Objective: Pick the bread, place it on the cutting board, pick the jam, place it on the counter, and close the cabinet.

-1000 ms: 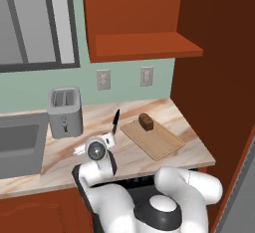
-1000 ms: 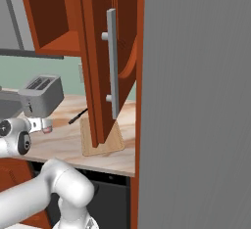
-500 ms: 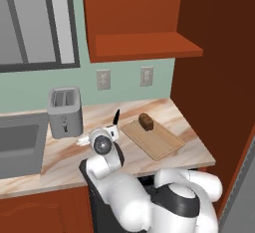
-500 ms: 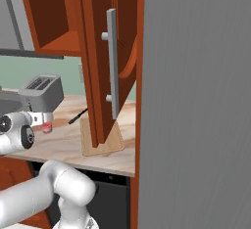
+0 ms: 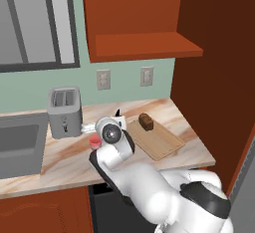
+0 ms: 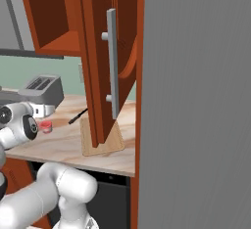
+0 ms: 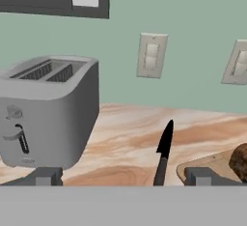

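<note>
Hand [image 7: 120, 177] open; bread [image 5: 145, 121] lengthwise on cutting board [image 5: 162, 142]

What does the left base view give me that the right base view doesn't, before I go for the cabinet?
Left base view: the bread sitting on the cutting board, the sink and two wall outlets. Right base view: the cabinet door with its long grey handle, standing open in front of part of the board. Both: the jam on the counter near the toaster, and the board itself.
</note>
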